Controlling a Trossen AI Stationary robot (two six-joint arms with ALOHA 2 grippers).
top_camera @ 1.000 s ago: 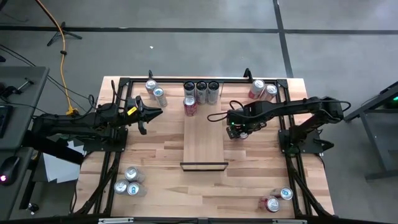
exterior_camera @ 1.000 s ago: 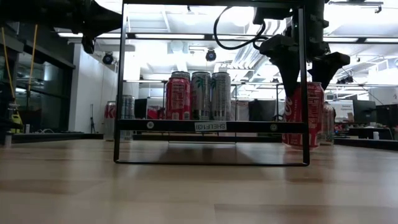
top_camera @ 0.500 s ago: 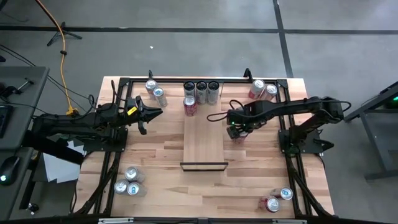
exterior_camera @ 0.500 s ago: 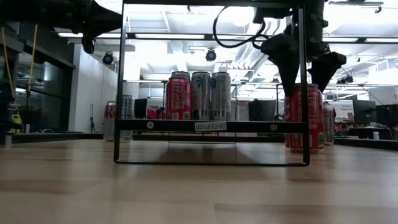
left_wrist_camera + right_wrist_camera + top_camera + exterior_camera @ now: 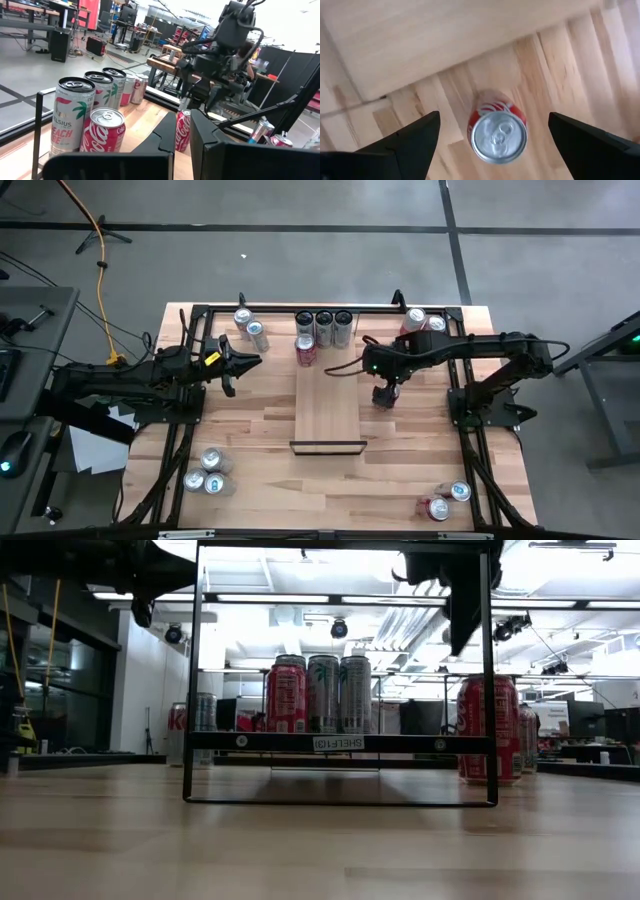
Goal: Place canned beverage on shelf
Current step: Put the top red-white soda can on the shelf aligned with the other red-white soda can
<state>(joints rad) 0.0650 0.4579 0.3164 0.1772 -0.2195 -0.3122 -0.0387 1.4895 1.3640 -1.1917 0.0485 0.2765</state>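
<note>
A red can (image 5: 387,395) stands upright on its base on the tabletop, just right of the pale shelf panel (image 5: 330,410). It also shows in the right wrist view (image 5: 498,134) and the low view (image 5: 488,730). My right gripper (image 5: 376,367) is open above the can and a little to its far side, touching nothing. A red can (image 5: 306,350) and three tall cans (image 5: 324,327) stand at the shelf's far end. My left gripper (image 5: 252,361) hangs over the table's left part, its fingers almost together, and is empty.
Loose cans stand or lie at the far left (image 5: 248,328), far right (image 5: 422,325), near left (image 5: 208,472) and near right (image 5: 445,500). The black rail frame (image 5: 190,380) runs along both sides. The shelf's black edge bar (image 5: 328,446) is at its near end.
My right gripper has gone up and toward the table's far edge, away from the red can that stood between its fingers. The can has settled onto the tabletop right of the shelf and stays upright there.
</note>
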